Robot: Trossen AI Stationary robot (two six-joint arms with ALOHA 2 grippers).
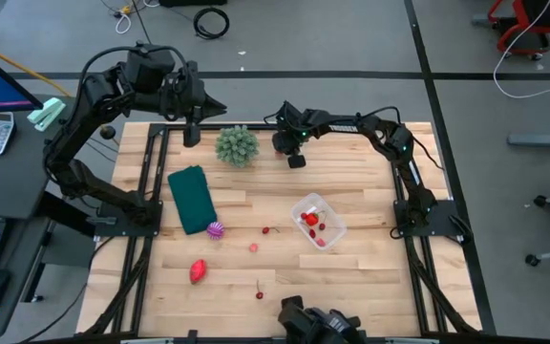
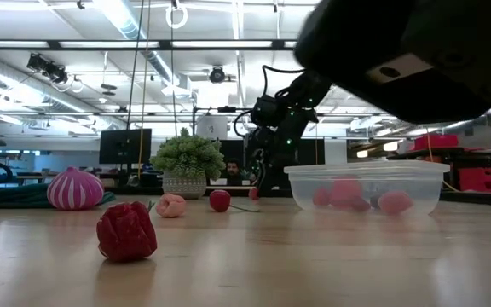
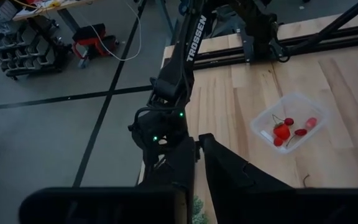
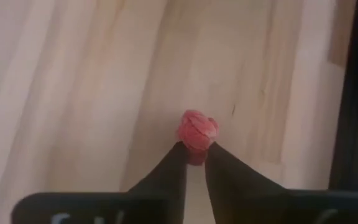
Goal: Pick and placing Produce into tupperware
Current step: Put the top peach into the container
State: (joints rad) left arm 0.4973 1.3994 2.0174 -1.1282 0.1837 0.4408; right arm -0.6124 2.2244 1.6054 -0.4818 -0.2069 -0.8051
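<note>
The clear tupperware [image 1: 318,220] stands right of the table's middle with several red pieces in it. Loose produce lies on the wood: a striped purple ball [image 1: 216,229], a red strawberry [image 1: 198,271], a pink berry [image 1: 253,247] and two tiny red berries [image 1: 266,229] [image 1: 260,293]. My right gripper [image 4: 194,149] is low over the far part of the table, next to the spiky plant [image 1: 237,145], and is shut on a small red berry [image 4: 197,129]. My left gripper [image 1: 191,132] hangs raised over the far left corner, shut and with nothing in it. My right gripper pinches the small red berry's lower part [image 4: 195,147] between the free ends of its two fingers [image 4: 178,163]. The fingers slant down at it from the table's right side. The berry is at the tabletop; I cannot tell whether it is clear of the wood.
A dark green folded cloth [image 1: 192,199] lies left of the middle, beside the striped ball. Black frame rails [image 1: 151,182] run along the table's left and right sides. Bare wood lies between the plant and the tupperware.
</note>
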